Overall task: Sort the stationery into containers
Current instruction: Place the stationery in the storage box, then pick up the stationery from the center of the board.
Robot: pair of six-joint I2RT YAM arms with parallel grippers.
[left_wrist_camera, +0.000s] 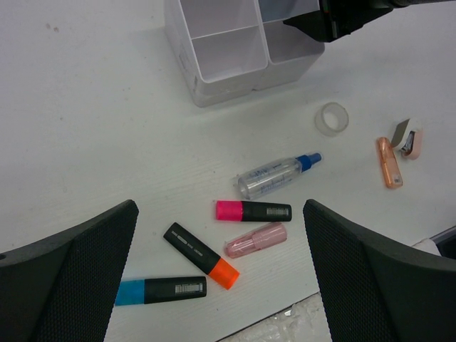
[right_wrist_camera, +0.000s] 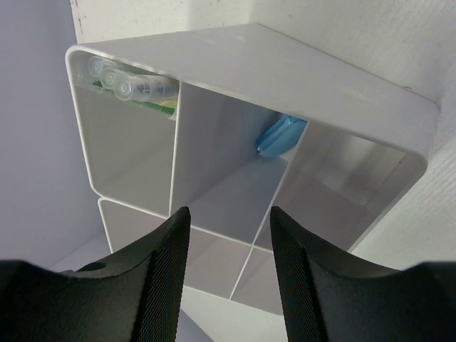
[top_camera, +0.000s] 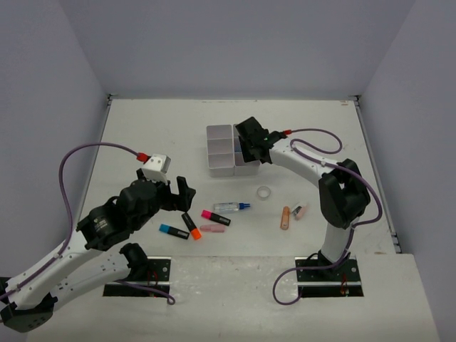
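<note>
The stationery lies loose on the table: a blue-ended highlighter, an orange-ended one, a pink-ended one, a pink eraser, a blue-capped glue pen, a tape ring and an orange pen. My left gripper hovers open above the highlighters, holding nothing. The white containers tray stands further back. My right gripper is open over its compartments, nothing between the fingers. One compartment holds clear-capped pens, another a blue item.
A small white and pink item lies beside the orange pen. The table's near edge runs just below the highlighters. Grey walls enclose the table on three sides. The right arm arches over the table's right half.
</note>
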